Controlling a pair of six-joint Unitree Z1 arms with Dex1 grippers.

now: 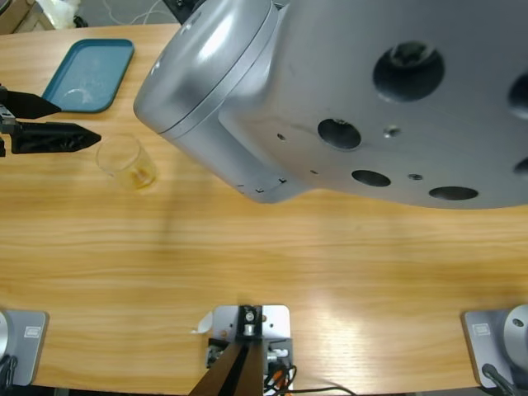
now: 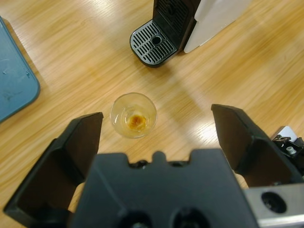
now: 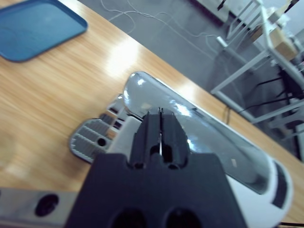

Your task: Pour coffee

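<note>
A small clear glass tumbler (image 1: 128, 162) stands upright on the wooden table with a shallow amber-brown pool of coffee (image 2: 137, 120) at its bottom. My left gripper (image 1: 78, 122) comes in from the left edge, open, just left of the tumbler and apart from it. In the left wrist view the tumbler (image 2: 133, 115) sits ahead of the left gripper (image 2: 159, 118), between the spread jaws' tips. My right gripper (image 3: 160, 124) is shut, its tips right over the shiny curved lever (image 3: 199, 137) of the coffee machine (image 2: 190, 19). The high view hides the right gripper.
A blue tray (image 1: 89, 74) lies at the table's back left. The machine's black drip grid (image 2: 153, 43) faces the tumbler. An arm's large silver elbow (image 1: 355, 99) covers the high view's upper right. Floor, cables and metal racks lie beyond the table edge.
</note>
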